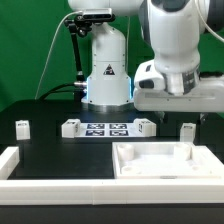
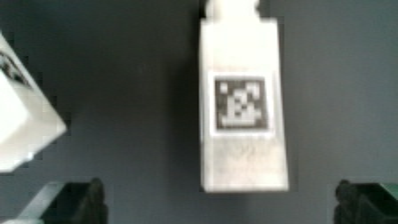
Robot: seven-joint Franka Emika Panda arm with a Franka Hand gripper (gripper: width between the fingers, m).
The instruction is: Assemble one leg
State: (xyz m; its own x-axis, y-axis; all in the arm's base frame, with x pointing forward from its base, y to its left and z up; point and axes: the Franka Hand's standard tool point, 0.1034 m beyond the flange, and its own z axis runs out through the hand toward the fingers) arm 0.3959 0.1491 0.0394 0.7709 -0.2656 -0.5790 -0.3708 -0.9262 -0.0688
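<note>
Pincer (image 2: 222, 205) hanging open, fingertips (image 2: 71, 203) spreading wide and pinching nothing. Leg (image 2: 242, 110) resting on the black table (image 2: 143, 100), its marker tag facing the wrist camera. It is lining up with the gap between the two fingertips, touching neither, with dark table showing on both sides of it. A white part (image 2: 25, 120) is sitting beside it; cannot tell which part.

In the exterior view the arm is hovering over the exterior view's right. The leg is lying beneath it, just behind the white panel (image 1: 165, 165), near the marker board (image 1: 108, 128).
</note>
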